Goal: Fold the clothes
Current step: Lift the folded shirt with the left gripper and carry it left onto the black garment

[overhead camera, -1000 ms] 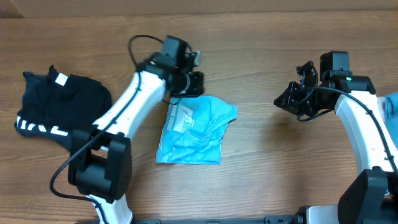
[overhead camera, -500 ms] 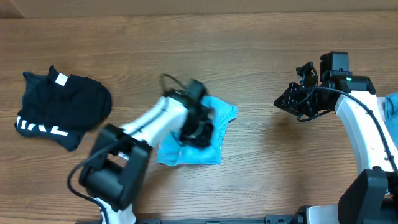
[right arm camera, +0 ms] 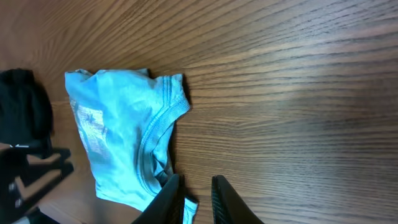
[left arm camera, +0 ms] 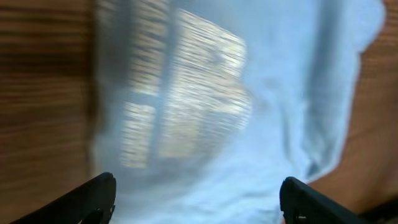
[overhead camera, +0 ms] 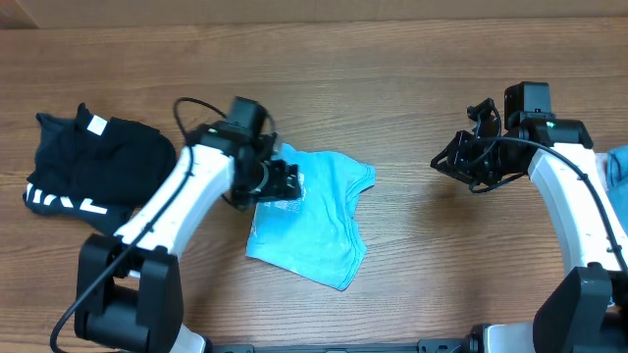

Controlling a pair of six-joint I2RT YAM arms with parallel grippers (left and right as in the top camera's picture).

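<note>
A light blue shirt (overhead camera: 319, 221) with a pale print lies crumpled in the middle of the table. My left gripper (overhead camera: 283, 182) hovers over the shirt's upper left edge. In the blurred left wrist view the shirt (left arm camera: 249, 106) fills the frame, and the left gripper (left arm camera: 199, 198) stands wide open with nothing gripped. My right gripper (overhead camera: 453, 162) hangs above bare wood to the right of the shirt. In the right wrist view, the right gripper (right arm camera: 198, 198) shows a narrow empty gap, with the shirt (right arm camera: 118, 134) off to its left.
A black garment (overhead camera: 93, 167) with white lettering lies bunched at the table's left, also seen as a black garment (right arm camera: 22, 106) in the right wrist view. A strip of blue cloth (overhead camera: 618, 172) shows at the right edge.
The left gripper swept down over the shirt, then back to the left, and opened. The shirt now reaches further toward the lower right. The right arm stayed put.
</note>
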